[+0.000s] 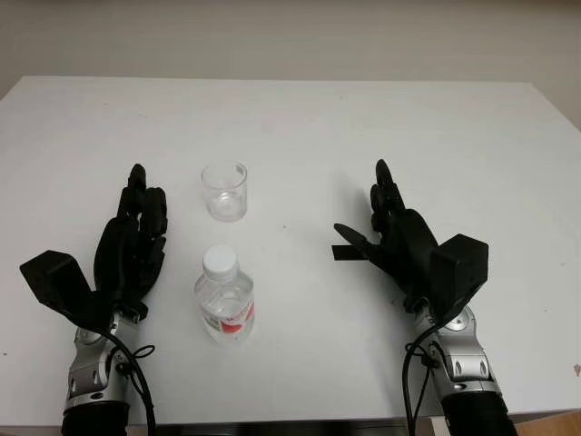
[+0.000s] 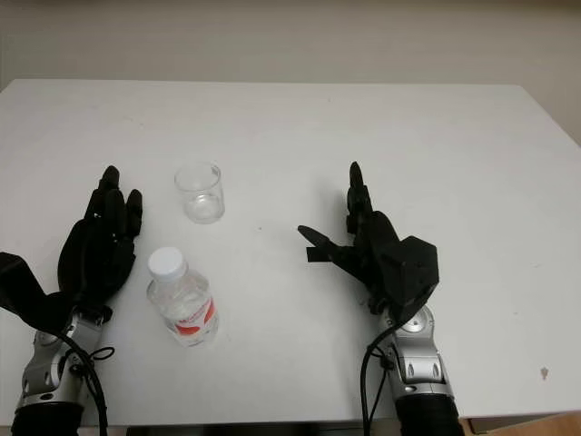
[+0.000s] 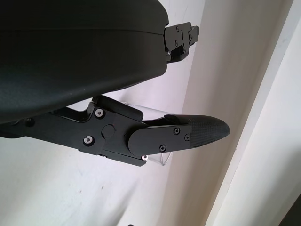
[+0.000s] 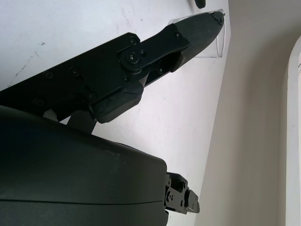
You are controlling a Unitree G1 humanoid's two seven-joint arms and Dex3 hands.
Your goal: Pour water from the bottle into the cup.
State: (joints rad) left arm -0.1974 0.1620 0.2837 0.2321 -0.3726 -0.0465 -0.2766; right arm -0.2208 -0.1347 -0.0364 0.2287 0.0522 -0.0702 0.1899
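Capped bottle (image 1: 224, 295) stands at six o'clock of the cup (image 1: 224, 191). Left hand (image 1: 132, 241) and right hand (image 1: 399, 236) flank them, both open, ready to grasp.

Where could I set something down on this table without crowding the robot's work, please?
The table's far half beyond the cup, and the strip between bottle and open right hand, are bare. It is crowded where cup and bottle stand beside the open left hand.
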